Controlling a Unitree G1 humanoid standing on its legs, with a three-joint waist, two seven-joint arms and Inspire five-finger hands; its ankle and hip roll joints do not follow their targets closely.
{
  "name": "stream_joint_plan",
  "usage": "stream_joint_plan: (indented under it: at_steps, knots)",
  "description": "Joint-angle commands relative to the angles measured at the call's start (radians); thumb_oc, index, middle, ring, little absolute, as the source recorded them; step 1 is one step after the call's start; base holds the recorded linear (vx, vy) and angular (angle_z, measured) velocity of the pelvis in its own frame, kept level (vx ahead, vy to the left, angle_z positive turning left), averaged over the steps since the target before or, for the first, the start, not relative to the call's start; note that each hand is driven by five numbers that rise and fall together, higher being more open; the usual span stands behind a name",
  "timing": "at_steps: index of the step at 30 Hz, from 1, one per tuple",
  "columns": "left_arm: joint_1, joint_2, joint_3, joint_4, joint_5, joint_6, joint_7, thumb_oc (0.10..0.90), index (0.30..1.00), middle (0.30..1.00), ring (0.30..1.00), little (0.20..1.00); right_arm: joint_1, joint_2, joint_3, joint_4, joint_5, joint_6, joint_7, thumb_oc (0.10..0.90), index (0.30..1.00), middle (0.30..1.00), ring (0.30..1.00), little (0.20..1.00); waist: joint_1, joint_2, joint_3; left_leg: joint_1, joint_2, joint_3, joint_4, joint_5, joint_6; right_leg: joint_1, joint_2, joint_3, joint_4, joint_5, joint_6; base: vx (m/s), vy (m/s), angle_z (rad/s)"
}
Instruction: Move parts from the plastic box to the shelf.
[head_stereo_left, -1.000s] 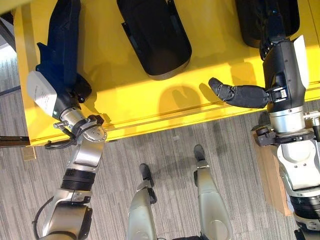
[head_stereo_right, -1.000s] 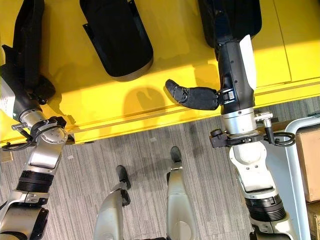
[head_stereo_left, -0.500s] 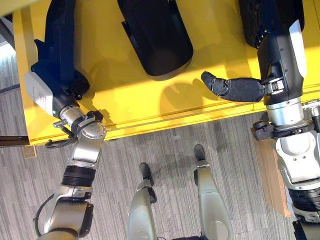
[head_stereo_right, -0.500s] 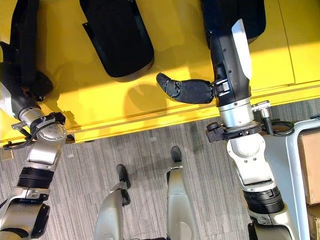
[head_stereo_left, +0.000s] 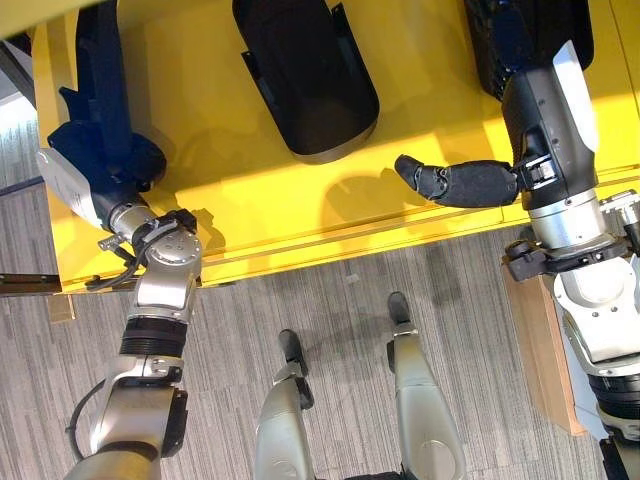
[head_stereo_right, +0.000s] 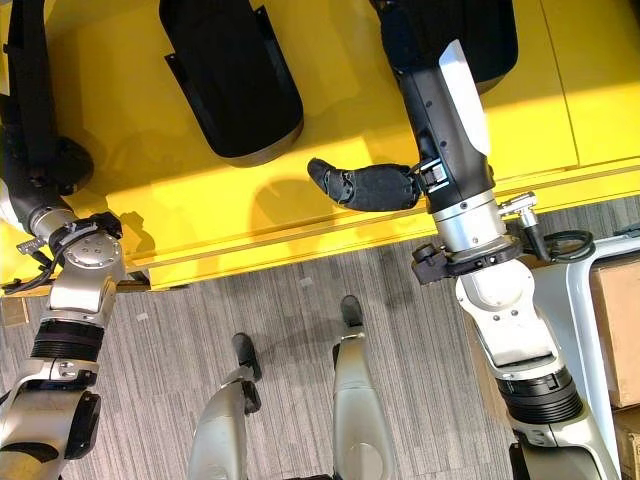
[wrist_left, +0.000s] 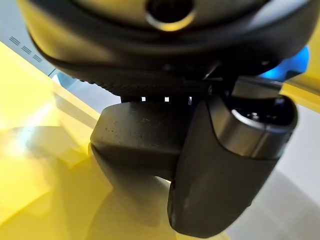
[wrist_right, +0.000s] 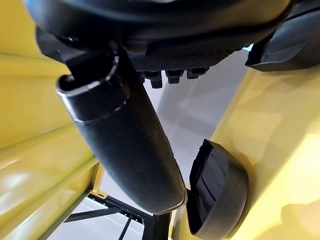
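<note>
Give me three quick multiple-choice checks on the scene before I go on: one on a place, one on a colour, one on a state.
1. Where does the middle black part lie?
A. on the floor
B. on the shelf, between the left hand and the right hand
C. in a basket

2. What colour is the shelf surface?
A. white
B. green
C. yellow

3. What is the state of the middle black part?
A. lifted in the left hand
B. lying free, with neither hand on it
C. pinched under the right thumb

Answers:
1 B: it rests on the shelf with one arm to each side.
2 C: the surface is bright yellow in both eye views.
3 B: bare shelf shows between it and each hand, and the right thumb points out below it, apart.
</note>
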Motion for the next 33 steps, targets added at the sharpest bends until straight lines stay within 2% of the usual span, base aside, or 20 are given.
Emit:
stream_joint_plan:
  at_steps: [1,10,13,14,15,20,21,22,23,27,31,33]
  knots:
    - [-0.014,0.01,-0.006,0.046,-0.069,-0.014,-0.018,0.4,0.3,0.3,0.3,0.3,-0.117,0.035,-0.028,-0.114,0.029,-0.076,-0.022,0.9,1.0,1.0,1.0,1.0,-0.029,-0.054,-0.013,-0.052,0.014,-0.028,0.018,0.016,0.003,0.069,0.018,-0.067,0.078,-0.161,-0.073,0.0,0.0,0.0]
    - [-0.006,-0.001,-0.027,0.057,-0.09,0.016,-0.013,0.4,0.3,0.3,0.3,0.3,-0.112,0.028,-0.021,-0.113,0.046,-0.072,-0.018,0.9,1.0,1.0,1.0,1.0,-0.034,-0.059,-0.013,-0.044,0.015,-0.027,0.014,0.014,0.004,0.072,0.022,-0.063,0.074,-0.161,-0.074,0.0,0.0,0.0]
    - [0.001,-0.011,-0.032,0.071,-0.1,0.008,-0.02,0.4,0.3,0.3,0.3,0.3,-0.119,0.027,-0.012,-0.111,0.044,-0.067,-0.023,0.9,1.0,1.0,1.0,1.0,-0.033,-0.057,-0.013,-0.044,0.015,-0.027,0.014,0.013,0.005,0.072,0.023,-0.063,0.074,-0.161,-0.075,0.0,0.0,0.0]
    - [0.001,-0.012,-0.033,0.074,-0.097,0.007,-0.025,0.51,0.454,0.454,0.454,0.454,-0.123,0.028,-0.01,-0.112,0.042,-0.065,-0.025,0.9,1.0,1.0,1.0,1.0,-0.031,-0.056,-0.013,-0.048,0.016,-0.026,0.012,0.021,0.006,0.068,0.025,-0.062,0.07,-0.153,-0.076,0.0,0.0,0.0]
    - [0.002,-0.014,-0.038,0.076,-0.085,0.002,-0.048,0.9,1.0,1.0,1.0,1.0,-0.123,0.027,-0.008,-0.115,0.044,-0.06,-0.03,0.9,1.0,1.0,1.0,1.0,-0.032,-0.06,-0.013,-0.042,0.015,-0.027,0.014,0.012,0.005,0.075,0.022,-0.063,0.073,-0.162,-0.074,0.0,0.0,0.0]
    - [0.001,-0.015,-0.053,0.061,-0.088,0.0,-0.079,0.9,1.0,1.0,1.0,1.0,-0.116,0.026,-0.012,-0.119,0.044,-0.061,-0.031,0.9,1.0,1.0,1.0,1.0,-0.032,-0.058,-0.013,-0.041,0.013,-0.028,0.013,0.012,0.006,0.078,0.021,-0.064,0.069,-0.161,-0.074,0.0,0.0,0.0]
    - [0.007,-0.021,-0.067,0.04,-0.12,-0.026,-0.131,0.9,1.0,1.0,1.0,1.0,-0.114,0.029,-0.013,-0.12,0.038,-0.061,-0.033,0.9,1.0,1.0,1.0,1.0,-0.031,-0.062,-0.013,-0.037,0.011,-0.03,0.013,0.009,0.007,0.084,0.019,-0.067,0.066,-0.162,-0.073,0.0,-0.032,0.01]
    - [0.018,-0.033,-0.069,0.008,-0.155,-0.079,-0.163,0.9,1.0,1.0,1.0,1.0,-0.11,0.027,-0.014,-0.122,0.036,-0.063,-0.041,0.9,1.0,1.0,1.0,1.0,-0.025,-0.061,-0.013,-0.04,0.012,-0.031,0.009,0.016,0.009,0.084,0.02,-0.069,0.059,-0.152,-0.073,0.0,-0.041,0.03]
    - [0.032,-0.05,-0.073,-0.03,-0.161,-0.095,-0.195,0.9,1.0,1.0,1.0,1.0,-0.107,0.032,-0.015,-0.122,0.03,-0.059,-0.044,0.9,1.0,1.0,1.0,1.0,-0.021,-0.058,-0.013,-0.035,0.008,-0.035,0.006,0.01,0.01,0.091,0.019,-0.071,0.058,-0.159,-0.071,-0.02,-0.038,0.04]
    - [0.095,-0.092,-0.092,-0.198,-0.161,-0.083,-0.248,0.9,1.0,1.0,1.0,1.0,-0.095,0.042,-0.029,-0.124,0.006,-0.059,-0.051,0.9,1.0,1.0,1.0,1.0,-0.002,-0.053,-0.013,-0.036,0.003,-0.045,0.003,0.014,0.016,0.096,0.019,-0.081,0.05,-0.15,-0.072,0.0,-0.036,0.05]
    - [0.111,-0.091,-0.095,-0.253,-0.163,-0.073,-0.28,0.9,1.0,1.0,1.0,1.0,-0.086,0.044,-0.037,-0.127,-0.001,-0.058,-0.047,0.9,1.0,1.0,1.0,1.0,0.0,-0.051,-0.013,-0.029,0.001,-0.045,0.004,0.011,0.018,0.107,0.017,-0.084,0.046,-0.15,-0.071,0.01,-0.005,0.02]
    - [0.13,-0.095,-0.101,-0.293,-0.196,-0.091,-0.275,0.9,1.0,1.0,1.0,1.0,-0.078,0.042,-0.042,-0.131,-0.007,-0.057,-0.051,0.9,1.0,1.0,1.0,1.0,0.004,-0.05,-0.013,-0.027,-0.001,-0.047,0.001,0.012,0.019,0.111,0.017,-0.086,0.042,-0.149,-0.071,0.0,0.0,0.0]
